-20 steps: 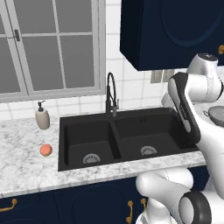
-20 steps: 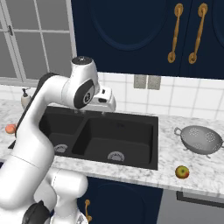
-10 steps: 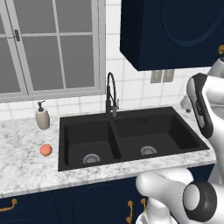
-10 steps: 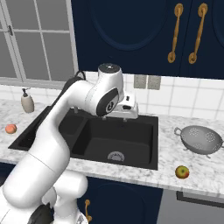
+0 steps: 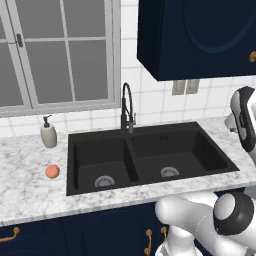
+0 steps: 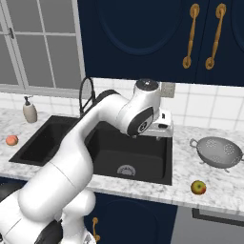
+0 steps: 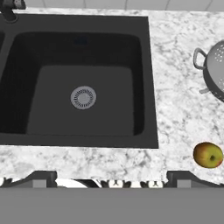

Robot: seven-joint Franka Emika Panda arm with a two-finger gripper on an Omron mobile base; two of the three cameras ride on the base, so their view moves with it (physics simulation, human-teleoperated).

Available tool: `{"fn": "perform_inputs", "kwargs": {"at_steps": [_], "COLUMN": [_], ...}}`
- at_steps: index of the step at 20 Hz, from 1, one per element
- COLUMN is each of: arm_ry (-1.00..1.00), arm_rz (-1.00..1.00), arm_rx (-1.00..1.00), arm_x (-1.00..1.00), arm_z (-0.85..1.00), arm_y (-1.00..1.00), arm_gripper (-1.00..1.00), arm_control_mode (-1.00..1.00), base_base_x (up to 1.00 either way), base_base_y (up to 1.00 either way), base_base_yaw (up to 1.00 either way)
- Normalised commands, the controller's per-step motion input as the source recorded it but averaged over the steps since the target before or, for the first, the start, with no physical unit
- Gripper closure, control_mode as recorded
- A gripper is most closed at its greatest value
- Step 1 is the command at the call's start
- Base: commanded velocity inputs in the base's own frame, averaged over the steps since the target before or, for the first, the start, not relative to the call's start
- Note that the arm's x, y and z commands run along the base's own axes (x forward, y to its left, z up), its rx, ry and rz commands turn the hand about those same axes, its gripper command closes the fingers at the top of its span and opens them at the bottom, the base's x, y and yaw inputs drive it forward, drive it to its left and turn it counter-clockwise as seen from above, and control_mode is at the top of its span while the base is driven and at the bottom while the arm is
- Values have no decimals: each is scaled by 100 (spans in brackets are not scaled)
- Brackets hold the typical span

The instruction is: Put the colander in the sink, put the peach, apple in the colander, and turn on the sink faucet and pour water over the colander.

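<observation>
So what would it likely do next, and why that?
Probably swing the open gripper further right and lower it toward the colander. The colander sits on the counter right of the sink, whose basins hold nothing. The apple and peach lie on the counter, so the colander goes first.

Matte black sink (image 7: 144, 78), perforated metal colander (image 6: 217, 151), white marbled counter (image 7: 179, 109)

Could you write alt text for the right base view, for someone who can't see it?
A white robot arm reaches over a black double sink in a marbled counter. Right of the sink sit a metal colander and a yellow-green apple; a peach lies on the far left, near a soap dispenser.
</observation>
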Motion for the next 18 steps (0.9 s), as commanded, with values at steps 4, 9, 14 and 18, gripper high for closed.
{"fn": "perform_inputs", "kwargs": {"at_steps": [4,9,14,18], "arm_ry": [0,0,0,0], "arm_rz": [0,0,0,0], "arm_rx": [-2,-8,-12,-10], "arm_x": [0,0,0,3], "arm_z": [-29,-29,-33,-34], "arm_y": [-47,-38,-37,-44], "arm_gripper": [-100,-100,-100,-100], "arm_control_mode": [-100,-100,-100,-100], "base_base_x": [0,0,0,0], "base_base_y": [0,0,0,0], "base_base_yaw": [0,0,0,0]}}
